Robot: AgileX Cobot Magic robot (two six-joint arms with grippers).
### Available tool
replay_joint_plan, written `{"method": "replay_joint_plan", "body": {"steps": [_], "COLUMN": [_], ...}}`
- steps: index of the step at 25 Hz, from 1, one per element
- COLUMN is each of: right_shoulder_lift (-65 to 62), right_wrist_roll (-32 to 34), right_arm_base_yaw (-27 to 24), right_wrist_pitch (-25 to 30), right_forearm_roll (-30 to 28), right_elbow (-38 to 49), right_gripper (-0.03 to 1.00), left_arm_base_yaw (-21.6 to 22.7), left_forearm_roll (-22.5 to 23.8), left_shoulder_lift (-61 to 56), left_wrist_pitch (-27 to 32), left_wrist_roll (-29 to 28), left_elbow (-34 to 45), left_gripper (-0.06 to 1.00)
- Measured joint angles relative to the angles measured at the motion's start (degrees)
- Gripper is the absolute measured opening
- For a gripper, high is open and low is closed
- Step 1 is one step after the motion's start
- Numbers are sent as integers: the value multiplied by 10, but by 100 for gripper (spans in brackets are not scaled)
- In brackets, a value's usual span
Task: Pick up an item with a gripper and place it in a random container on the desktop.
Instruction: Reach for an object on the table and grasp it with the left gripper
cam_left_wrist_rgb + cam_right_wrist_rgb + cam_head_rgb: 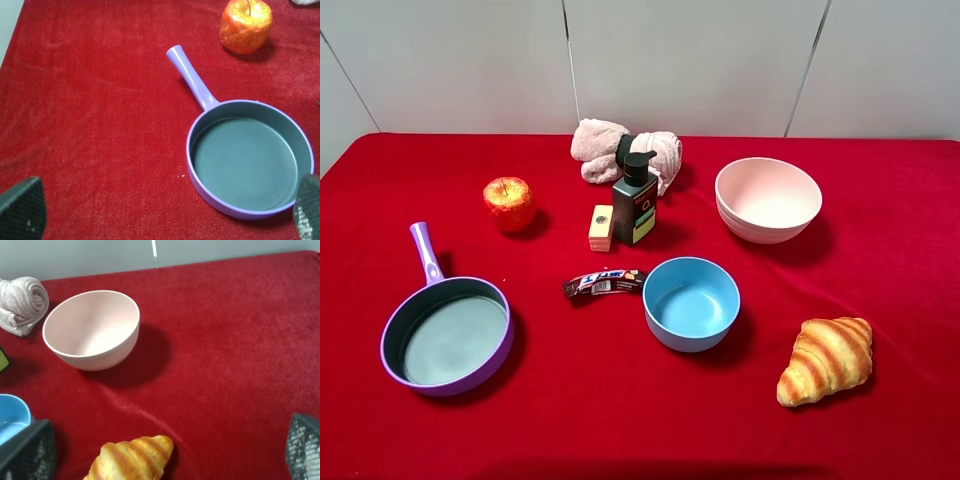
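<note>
The dark brown candy bar [605, 284] lies flat on the red desktop [620, 430], just left of the small light-blue bowl [691, 302], which is empty. The bowl's edge also shows in the right wrist view [12, 416]. Neither arm shows in the exterior high view. My left gripper [164, 220] is open and empty, its fingertips [21, 210] spread wide above the cloth near the purple pan [247, 157]. My right gripper [165, 455] is open and empty, its fingertips [29, 452] wide apart above the croissant [131, 459]. The candy bar shows in neither wrist view.
A pale pink bowl [767, 198] stands at the back right. The purple pan [448, 333] is at the front left and an apple [509, 203] behind it. A wooden block [601, 227], a soap bottle [635, 205] and a rolled towel [620, 150] stand mid-back. The croissant [827, 358] lies at the front right.
</note>
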Motion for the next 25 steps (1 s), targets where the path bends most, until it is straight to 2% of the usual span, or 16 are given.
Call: {"method": "replay_joint_plan", "body": {"steps": [17, 25], "right_shoulder_lift": [0, 0], "right_wrist_roll": [0, 0], "right_arm_base_yaw": [0, 0], "right_wrist_pitch": [0, 0], "right_forearm_roll": [0, 0], "right_elbow": [0, 0], "right_gripper": [69, 69], "left_arm_base_yaw": [0, 0], "left_forearm_roll": [-1, -14], "left_shoulder_lift": [0, 66], "left_wrist_pitch": [-2, -9], "left_wrist_roll": [-1, 0], "left_elbow": [-1, -62], "left_gripper": [99, 97]}}
